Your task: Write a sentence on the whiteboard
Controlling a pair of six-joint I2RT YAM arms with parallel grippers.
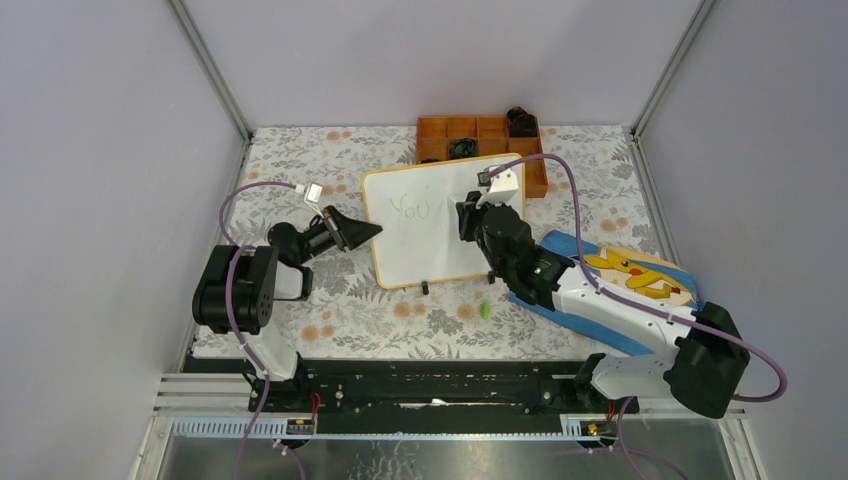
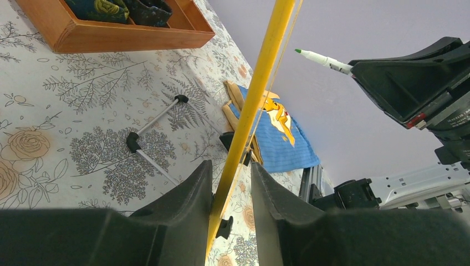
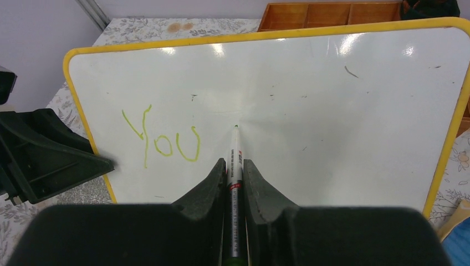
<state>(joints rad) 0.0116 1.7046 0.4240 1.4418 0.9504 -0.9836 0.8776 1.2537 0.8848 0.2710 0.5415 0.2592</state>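
right end effector (image 3: 234,166) clamps pen (image 3: 236,149) | tip at board (image 3: 343,105), just right of "You" (image 3: 164,141) | we should write rightward | left end effector (image 2: 230,180) straddles board edge, grip unclear

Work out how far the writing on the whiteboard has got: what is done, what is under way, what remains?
Done: the word "You" stands in green on the whiteboard, near its left edge. In hand: the right hand grips a marker, its tip by the surface just right of that word, while the left hand straddles the yellow frame. Left: the rest of the sentence; the board carries no more words.
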